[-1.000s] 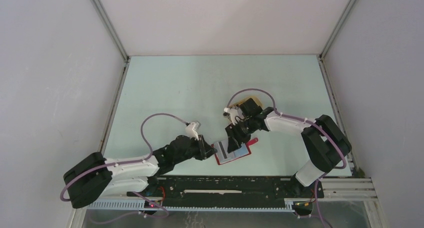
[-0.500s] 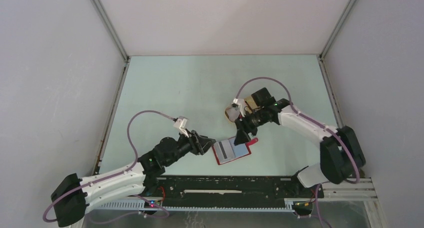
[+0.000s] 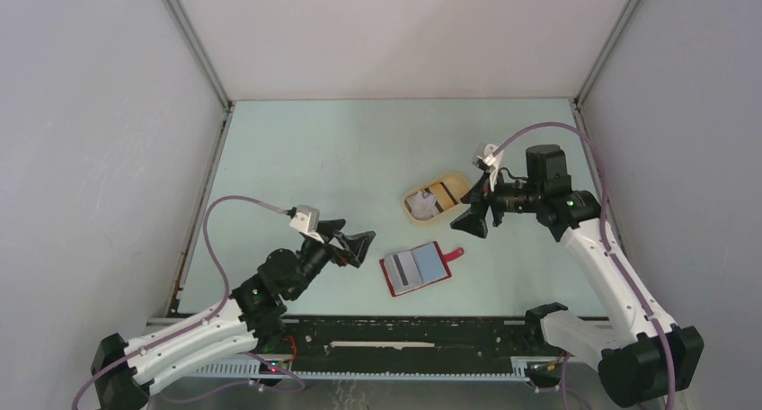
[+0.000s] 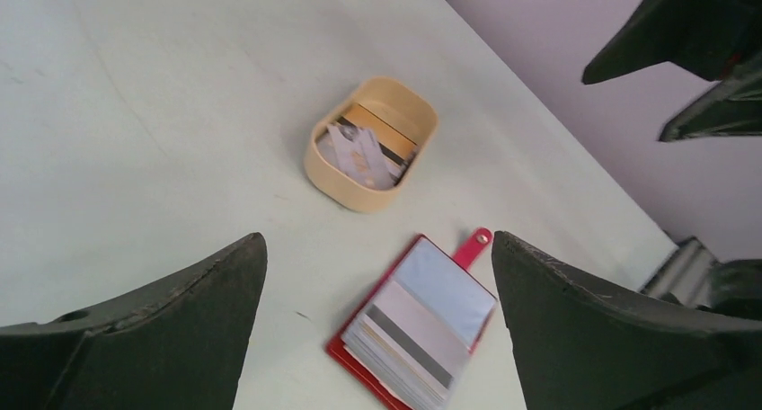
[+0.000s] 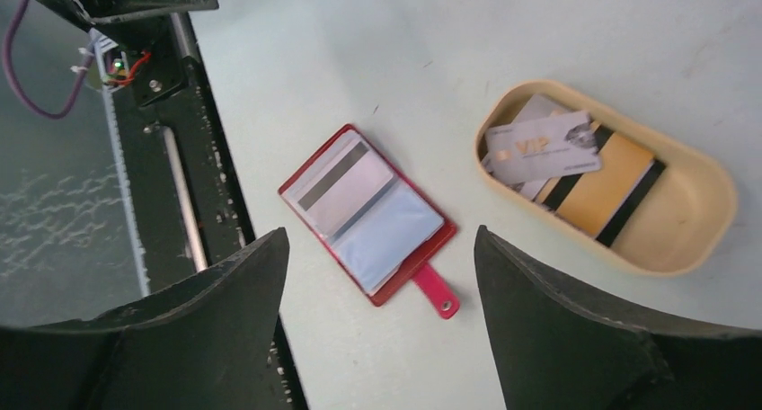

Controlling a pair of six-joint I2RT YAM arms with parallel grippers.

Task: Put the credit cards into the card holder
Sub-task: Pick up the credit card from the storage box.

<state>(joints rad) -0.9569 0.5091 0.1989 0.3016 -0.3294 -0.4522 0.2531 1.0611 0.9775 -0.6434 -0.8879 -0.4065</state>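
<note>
Both arms have pulled back off the card holder [image 3: 415, 268]. A sec ago they were crowded over it; now it lies alone, open and flat on the bench [image 3: 305, 158], lower centre of the top view, tab pointing up-right, a striped card showing in its left half. Left pincer [image 3: 352, 239] is wide, nothing in it, just left of the holder. Right pincer [image 3: 474, 208] is wide too, empty, hanging by the right end of the beige tray [image 3: 460, 182]. Key relation: the leftover credit cards [image 5: 542, 147] sit loosely piled in that tray, up-right of the holder. Tray's long axis runs lower left to upper right in the top view, towards the right pincer. So right arm's nearer the cards, left arm's nearer the holder. Prob. right picks and left steadies, but that's my guess.
</note>
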